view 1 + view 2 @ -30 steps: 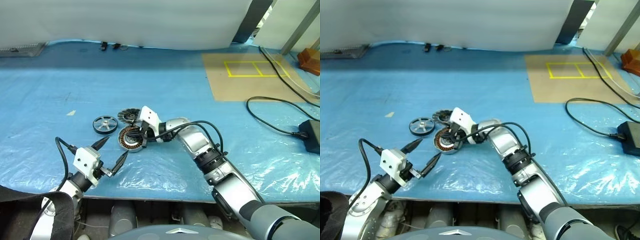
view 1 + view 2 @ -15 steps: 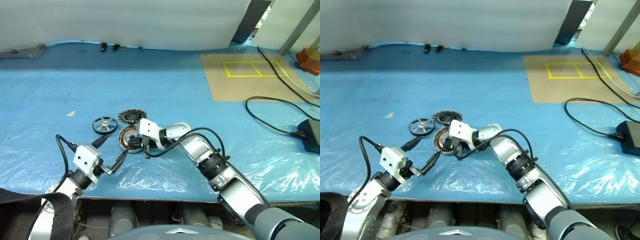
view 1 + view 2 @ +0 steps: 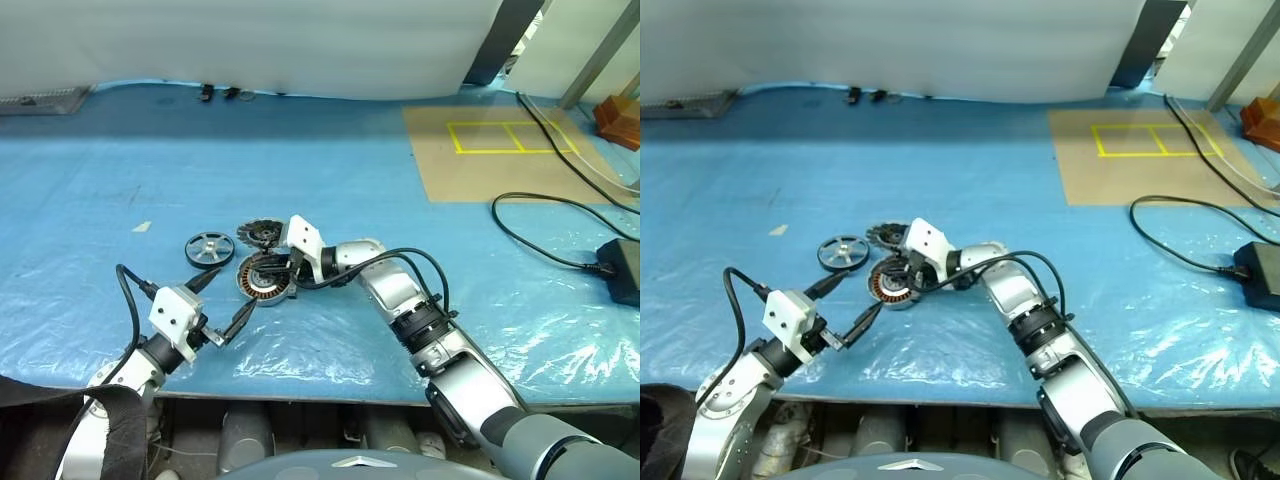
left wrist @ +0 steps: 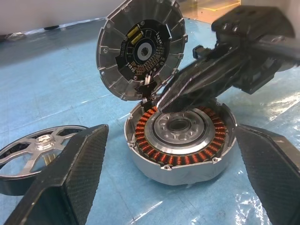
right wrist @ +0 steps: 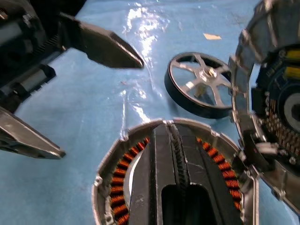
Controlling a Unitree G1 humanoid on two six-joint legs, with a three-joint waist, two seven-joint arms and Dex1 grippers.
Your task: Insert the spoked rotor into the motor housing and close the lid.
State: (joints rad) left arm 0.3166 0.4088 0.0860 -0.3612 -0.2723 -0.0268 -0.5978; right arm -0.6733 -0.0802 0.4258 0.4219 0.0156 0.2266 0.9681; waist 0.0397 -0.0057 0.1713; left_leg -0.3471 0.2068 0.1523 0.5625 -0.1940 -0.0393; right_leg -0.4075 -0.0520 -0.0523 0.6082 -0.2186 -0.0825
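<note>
The motor housing [image 3: 262,282], round and silver with a ring of copper windings, lies open on the blue sheet. Its lid [image 3: 260,233], a segmented disc, stands tipped up at the housing's far edge. The spoked rotor [image 3: 208,248] lies flat to the left of both, clear of them. My right gripper [image 3: 273,270] is shut with nothing in it, its tips lying over the housing's open top [image 5: 117,197]. My left gripper [image 3: 231,295] is open just in front of the housing, its fingers [image 4: 79,173] framing it without touching.
A brown mat with yellow tape [image 3: 490,150] lies at the back right. A black cable [image 3: 540,235] runs to a black box [image 3: 622,272] at the right edge. Small dark items [image 3: 220,93] sit by the far wall. The table's front edge is close behind my left gripper.
Half a second ago my right gripper was over the housing's near right side; it is now farther back over the housing top. The left gripper stays open in place.
</note>
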